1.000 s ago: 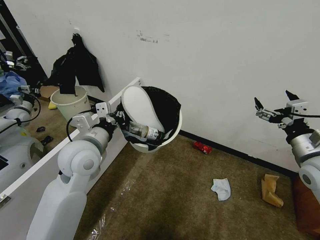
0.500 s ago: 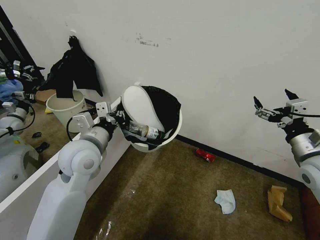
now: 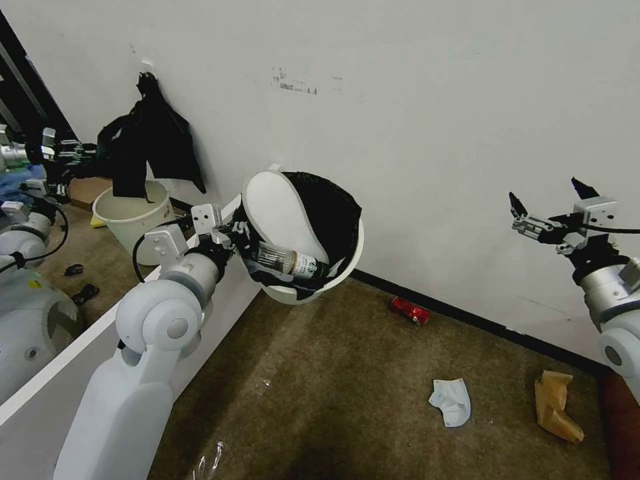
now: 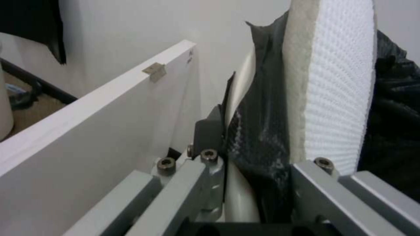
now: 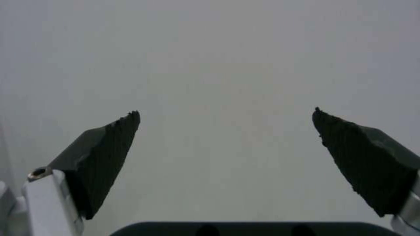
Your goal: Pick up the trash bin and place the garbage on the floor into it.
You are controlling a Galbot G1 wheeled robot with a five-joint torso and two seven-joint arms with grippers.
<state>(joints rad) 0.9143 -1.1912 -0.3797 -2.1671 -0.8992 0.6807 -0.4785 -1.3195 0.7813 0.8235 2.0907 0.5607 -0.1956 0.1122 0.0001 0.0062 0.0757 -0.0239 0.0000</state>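
A: Jaws first. In the head view the left gripper has its jaws clamped on the left rim of the trash bin, held up off the floor and tipped toward the camera; the fingertips are hidden by the black liner. The right gripper hangs at the right with its jaws spread wide, holding nothing.

B: What is in the bin?

A: One white slipper standing on end and one bottle lying across. Three pieces lie on the floor: one crushed red can near the skirting, one white tissue, and one tan paper at far right.

B: The left wrist view?

A: The jaws pinch rim and liner, with the slipper just beside. The bin is mostly cut off.

B: The right wrist view?

A: Two dark fingertips well apart, bare wall behind.
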